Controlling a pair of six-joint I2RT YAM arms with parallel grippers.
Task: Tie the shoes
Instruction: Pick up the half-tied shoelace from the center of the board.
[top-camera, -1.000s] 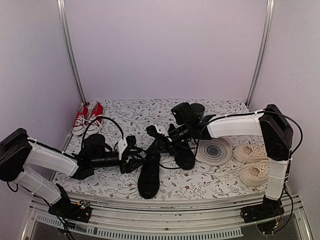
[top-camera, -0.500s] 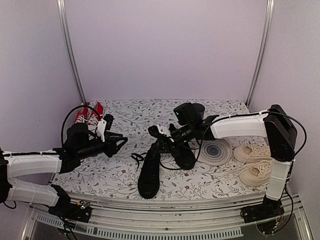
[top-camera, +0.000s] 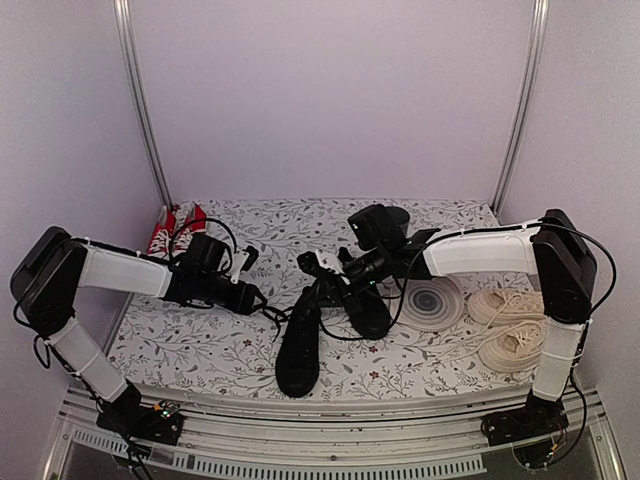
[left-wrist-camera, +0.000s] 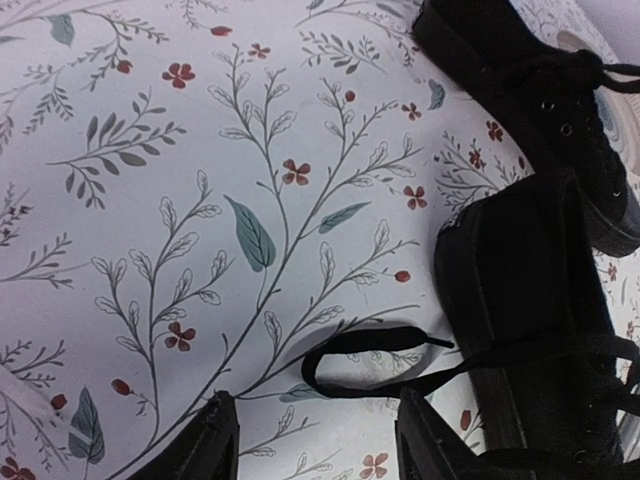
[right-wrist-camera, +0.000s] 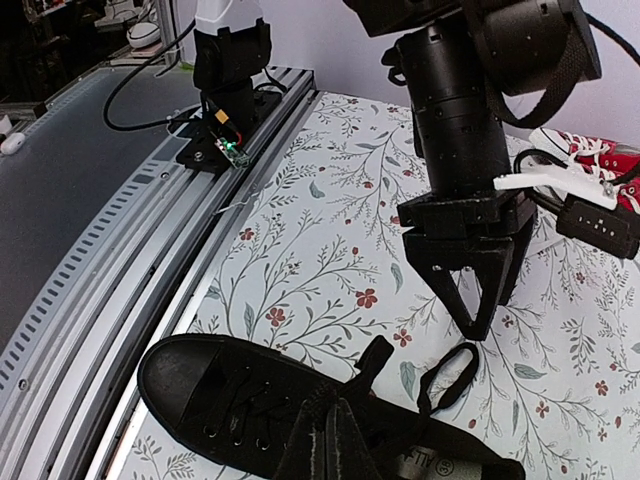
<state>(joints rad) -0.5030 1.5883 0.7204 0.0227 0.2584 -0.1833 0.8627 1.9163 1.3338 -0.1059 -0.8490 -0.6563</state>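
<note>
Shoes (top-camera: 330, 320) lie mid-table, near shoe's long axis toward near edge. Lace loop (left-wrist-camera: 375, 360) just ahead of left end effector (left-wrist-camera: 310, 440), fingers apart. Right end effector (top-camera: 345, 272) closed at laces.

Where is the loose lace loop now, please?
In the left wrist view, the lace loop lies on the tablecloth, just left of the black shoe, before the open left tool.

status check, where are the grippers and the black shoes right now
Left gripper open, fingers straddling a loose lace loop. Right gripper shut at the black shoes. Nothing in the way.
</note>
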